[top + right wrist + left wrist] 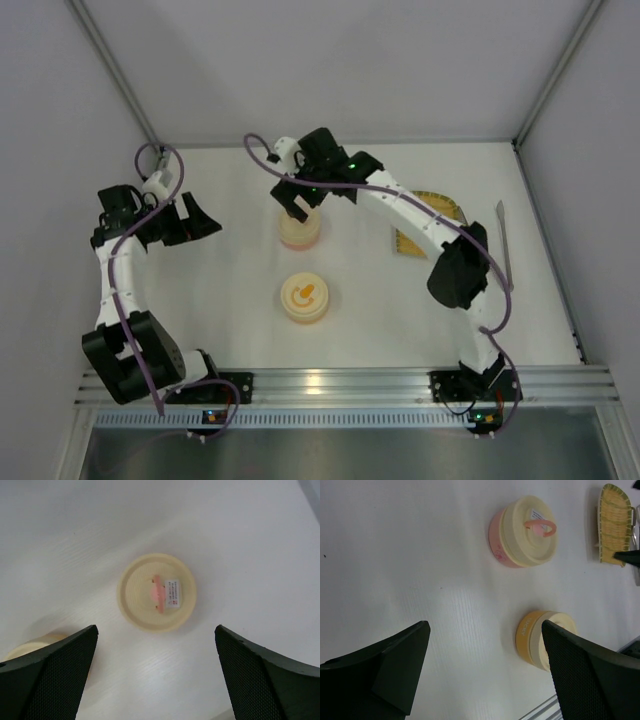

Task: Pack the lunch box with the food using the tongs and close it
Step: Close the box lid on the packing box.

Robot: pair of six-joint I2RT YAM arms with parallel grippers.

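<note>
Right pincer [155,630]: jaws wide apart, holding nothing. It hangs straight above the pink box [495,537], and we see clear space between the fingers and the lid [140,600]. The lid sits square on the box with its pink handle [159,594] uppermost. We judge that this pincer is centred there because that handle is the natural place to grip the lid.

Left pincer [486,625]: also spread open and empty, held off at the left side of the table [230,300], well apart from both boxes. We judge it is parked out of the way.

The orange box [305,298] stands just nearer the bases than the pink one, lid on. The tray [614,525] lies to the right, partly behind the right arm. The tongs [505,245] lie flat to the right of it, near the table's right edge and untouched by either pincer.

No food shows in any view, so we cannot tell whether it is inside the boxes.

Writing: a small white label [172,594] beside the handle carries print and a red mark, too small to read. The orange lid bears an orange curved mark. Faint lettering on the orange box's side is illegible.
</note>
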